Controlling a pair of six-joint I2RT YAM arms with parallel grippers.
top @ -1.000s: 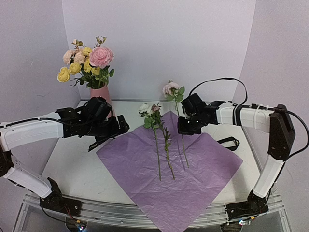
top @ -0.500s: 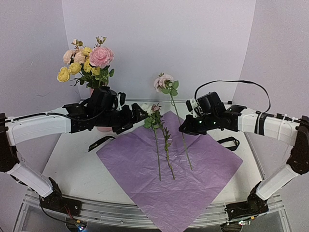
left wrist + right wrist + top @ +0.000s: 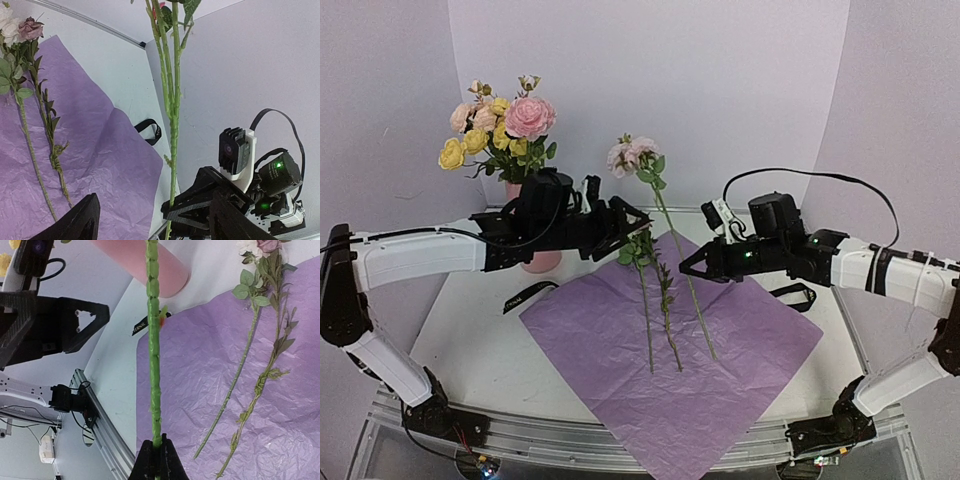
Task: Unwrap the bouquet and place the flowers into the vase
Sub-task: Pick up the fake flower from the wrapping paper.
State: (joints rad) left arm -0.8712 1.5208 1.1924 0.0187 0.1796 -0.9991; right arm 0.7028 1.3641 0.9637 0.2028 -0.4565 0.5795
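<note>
My right gripper [image 3: 688, 268] [image 3: 156, 444] is shut on the green stem [image 3: 152, 340] of a pink flower [image 3: 632, 155], held up slanting above the paper. My left gripper [image 3: 640, 222] [image 3: 155, 200] is open beside that stem [image 3: 172, 145], which runs up just ahead of its fingertips [image 3: 75, 225] without touching them. Two more flowers [image 3: 645, 300] [image 3: 240, 375] lie on the crinkled lilac paper [image 3: 720, 370]. The pink vase [image 3: 535, 200] [image 3: 155, 265] stands at the back left behind my left arm, with several pink and yellow blooms [image 3: 505, 125] in it.
One black ribbon [image 3: 528, 295] lies on the white table left of the paper, and another loop [image 3: 795, 293] [image 3: 150, 131] lies right of it. The paper's front corner hangs over the metal rail [image 3: 570, 435] at the near edge. Lilac walls close in the back and sides.
My left arm swung right from the vase to the held stem, its jaws narrowing. My right gripper lifted the flower, and its bloom moved up and to the left.
</note>
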